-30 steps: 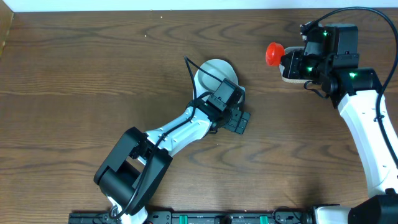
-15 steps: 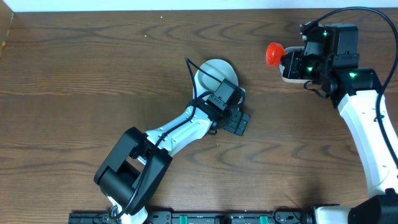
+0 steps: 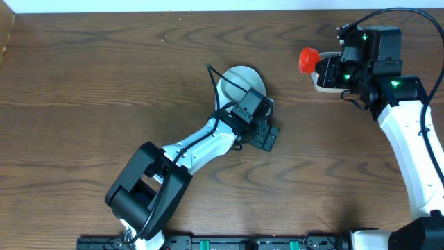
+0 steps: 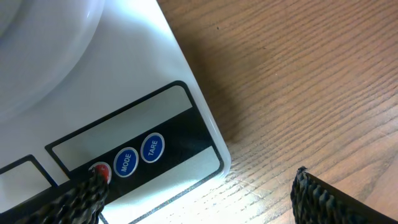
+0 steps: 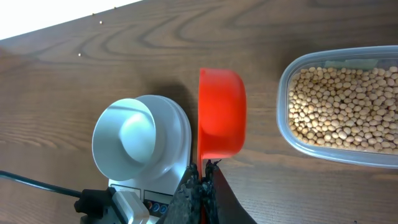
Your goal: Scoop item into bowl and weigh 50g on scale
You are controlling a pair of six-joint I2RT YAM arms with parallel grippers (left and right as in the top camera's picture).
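Observation:
The white bowl (image 3: 241, 82) stands on the white scale (image 4: 124, 93), and no beans show inside the bowl (image 5: 132, 139). My left gripper (image 3: 261, 133) hangs open over the scale's front edge. One of its fingers (image 4: 81, 198) is at the red button beside the blue MODE button (image 4: 126, 162). My right gripper (image 5: 202, 180) is shut on the handle of a red scoop (image 5: 221, 112), which it holds in the air between the scale (image 5: 177, 134) and the clear tub (image 5: 283, 121) of tan beans (image 5: 342, 106). No beans show on the scoop (image 3: 307, 60).
The tub (image 3: 323, 85) lies at the back right, mostly hidden under my right wrist. A black cable (image 3: 225, 82) runs over the bowl toward the left arm. The table's white back edge (image 3: 208, 5) is far behind.
My right gripper and the red scoop have drifted slightly to the right. The left arm has not moved.

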